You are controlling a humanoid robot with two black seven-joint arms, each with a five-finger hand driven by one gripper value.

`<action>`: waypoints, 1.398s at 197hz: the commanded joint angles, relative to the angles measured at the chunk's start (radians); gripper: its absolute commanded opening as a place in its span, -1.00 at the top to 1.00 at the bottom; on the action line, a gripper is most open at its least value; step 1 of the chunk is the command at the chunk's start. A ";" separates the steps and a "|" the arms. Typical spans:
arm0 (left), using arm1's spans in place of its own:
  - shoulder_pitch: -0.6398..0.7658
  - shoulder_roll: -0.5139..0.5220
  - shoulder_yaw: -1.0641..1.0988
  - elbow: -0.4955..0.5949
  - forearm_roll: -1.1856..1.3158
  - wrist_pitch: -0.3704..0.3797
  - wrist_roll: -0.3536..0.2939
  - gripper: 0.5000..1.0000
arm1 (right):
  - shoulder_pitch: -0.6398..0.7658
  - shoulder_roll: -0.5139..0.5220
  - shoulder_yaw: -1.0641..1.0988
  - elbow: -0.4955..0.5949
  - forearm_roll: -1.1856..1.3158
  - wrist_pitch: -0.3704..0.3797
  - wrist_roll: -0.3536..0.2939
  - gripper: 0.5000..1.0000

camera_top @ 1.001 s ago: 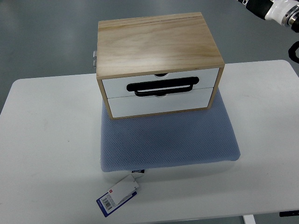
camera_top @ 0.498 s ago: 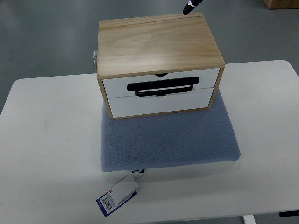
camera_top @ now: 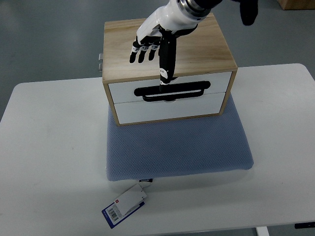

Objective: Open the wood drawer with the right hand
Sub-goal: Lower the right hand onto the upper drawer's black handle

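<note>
A light wooden drawer box (camera_top: 197, 54) stands on a blue-grey pad (camera_top: 177, 147) on the white table (camera_top: 54, 147). It has two white drawer fronts, the upper (camera_top: 219, 81) and the lower (camera_top: 167, 110), both shut. A black loop handle (camera_top: 187, 92) lies across the seam between them. My right hand (camera_top: 156, 49) reaches in from the top right over the box top. Its fingers are spread and hold nothing. One long dark finger (camera_top: 166, 66) points down over the front edge, with its tip just above the handle. Three other fingertips (camera_top: 141, 53) hover over the lid.
A white and blue paper tag (camera_top: 125, 205) hangs from the pad's front edge onto the table. A small metal fitting (camera_top: 99, 61) sticks out at the box's back left. A dark part of the arm (camera_top: 248, 12) shows at the top right. Grey floor lies beyond the table.
The right hand has come from the top right corner down and to the left. It is now over the box lid, with one finger down at the handle. The drawers have not moved.
</note>
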 commanded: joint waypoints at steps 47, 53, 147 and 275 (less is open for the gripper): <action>0.000 0.000 0.000 0.003 -0.001 0.001 0.000 -1.00 | -0.122 0.042 -0.034 -0.001 0.011 -0.117 -0.061 -0.78; 0.000 0.000 0.000 0.003 -0.001 0.001 0.000 -1.00 | -0.128 0.042 -0.034 -0.001 0.017 -0.124 -0.067 -0.78; 0.000 0.000 0.000 0.009 -0.001 0.001 0.000 -1.00 | -0.186 0.040 -0.037 -0.004 0.047 -0.187 -0.103 -0.78; 0.000 0.000 -0.002 0.010 -0.001 0.001 0.000 -1.00 | -0.238 0.035 -0.077 -0.023 -0.001 -0.184 -0.101 -0.78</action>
